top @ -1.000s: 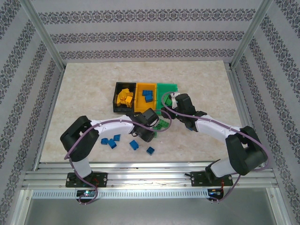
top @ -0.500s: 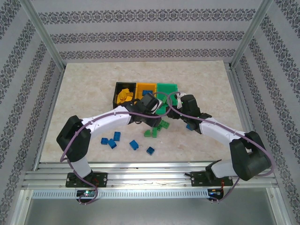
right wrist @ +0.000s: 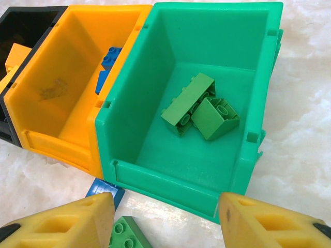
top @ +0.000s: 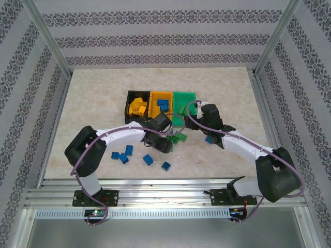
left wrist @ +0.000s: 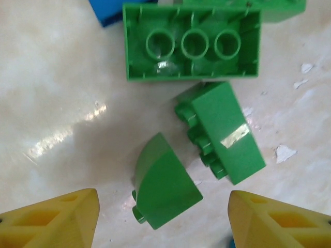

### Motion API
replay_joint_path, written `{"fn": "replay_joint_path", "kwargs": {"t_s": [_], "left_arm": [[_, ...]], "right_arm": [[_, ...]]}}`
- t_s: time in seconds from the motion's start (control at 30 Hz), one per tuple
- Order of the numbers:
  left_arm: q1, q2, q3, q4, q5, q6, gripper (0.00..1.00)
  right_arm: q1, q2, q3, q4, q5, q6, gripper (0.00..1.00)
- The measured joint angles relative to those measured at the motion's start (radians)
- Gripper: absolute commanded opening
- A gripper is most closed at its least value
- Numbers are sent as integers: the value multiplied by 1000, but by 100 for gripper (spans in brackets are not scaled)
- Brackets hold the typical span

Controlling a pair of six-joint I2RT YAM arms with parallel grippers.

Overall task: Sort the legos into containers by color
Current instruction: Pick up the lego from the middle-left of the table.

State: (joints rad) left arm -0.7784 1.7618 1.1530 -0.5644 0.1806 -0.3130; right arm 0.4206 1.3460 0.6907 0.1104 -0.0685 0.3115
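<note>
The left hand (left wrist: 163, 227) is spread wide and grips nothing. Its two yellow fingertips stand either side of a curved green lego (left wrist: 165, 188), which lies on the worktop (top: 93, 103) between them and touches neither. Just beyond it a second green lego (left wrist: 225, 132) lies tipped on its side, and a long green lego (left wrist: 191, 46) lies hollow side up. This cluster sits just in front of the green bin (top: 183, 94), which is at the right end of the row. The orange bin (top: 151, 103) is in the middle and the black bin (top: 128, 106) at the left end.

The right hand (right wrist: 165, 227) is also open and empty, hovering at the green bin's near wall. Two green legos (right wrist: 199, 106) lie inside that bin. Blue legos (top: 163, 103) lie in the orange bin and yellow legos (top: 137, 107) in the black one. Five loose blue legos (top: 148, 159) are scattered toward the worktop's near edge.

Half a second ago the left hand was up at the orange bin's front. It has since drawn back and come down over the green cluster. The right hand has barely shifted, and the loose blue legos lie where they were.
</note>
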Motion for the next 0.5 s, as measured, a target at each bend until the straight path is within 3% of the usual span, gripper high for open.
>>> {"fn": "replay_joint_path", "kwargs": {"t_s": [0.27,0.43,0.5], "left_arm": [[8,29,-11,16,23,-13,58],[15,76,-7,27,34,-13,39],[17,77,-2,26,31,-10,37]], "right_arm": [[0,10,0,7,-3,0,56],[0,18,0,12,-4,0,56],[0,19,0,14,-4,0,56]]}}
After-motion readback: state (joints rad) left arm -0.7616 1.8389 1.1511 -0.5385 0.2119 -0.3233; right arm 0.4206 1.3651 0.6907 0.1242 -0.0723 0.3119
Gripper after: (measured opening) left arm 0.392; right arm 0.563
